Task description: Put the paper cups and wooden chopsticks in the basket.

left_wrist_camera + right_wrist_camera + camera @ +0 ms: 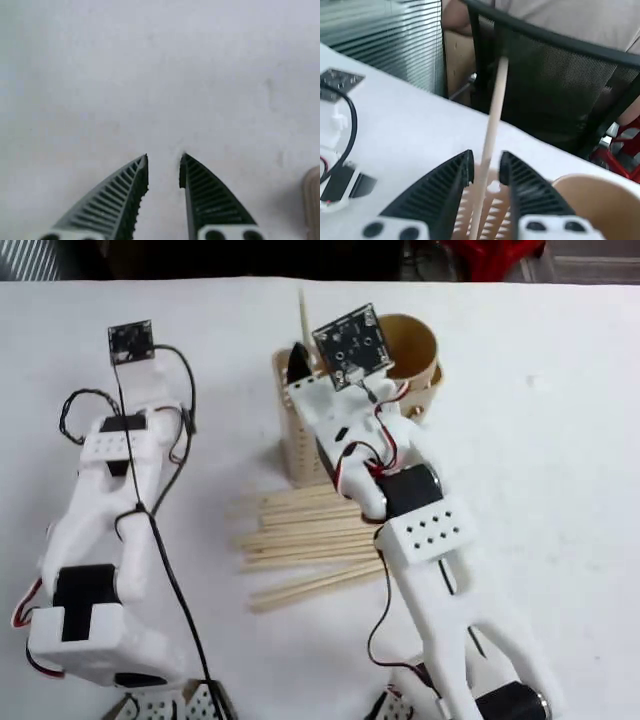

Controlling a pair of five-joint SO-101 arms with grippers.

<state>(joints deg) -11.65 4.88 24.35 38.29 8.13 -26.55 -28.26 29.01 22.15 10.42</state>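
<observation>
One chopstick [492,115] stands nearly upright inside the right pincer [486,160], its lower end heading down into the perforated plastic basket [296,452]. Whether that pincer is clamped on the stick or only straddling it, I cannot tell. The left pincer [164,157] sits apart from the work over bare desk [540,490], slightly parted and holding nothing.

Most of the chopsticks are not in the basket yet. A loose pile [305,535] lies flat on the desk just in front of it, sticks roughly parallel and overlapping. A paper cup [422,360] stands mouth-up in the right part of the basket, partly hidden by the right arm.

The sticks look light, stiff and smooth, so I expect them to roll or swivel in a loose pinch. Taking one across its length near the middle should keep it balanced. A grip near an end would likely let it droop or twist. A stick at the edge of the pile should be easier to separate than one buried among the others.

The cup is probably very light and thin-walled, easy to crush or knock over. A gentle hold over the rim, one side inside and one outside, seems safest. The basket is tall and narrow and may tip if nudged.
</observation>
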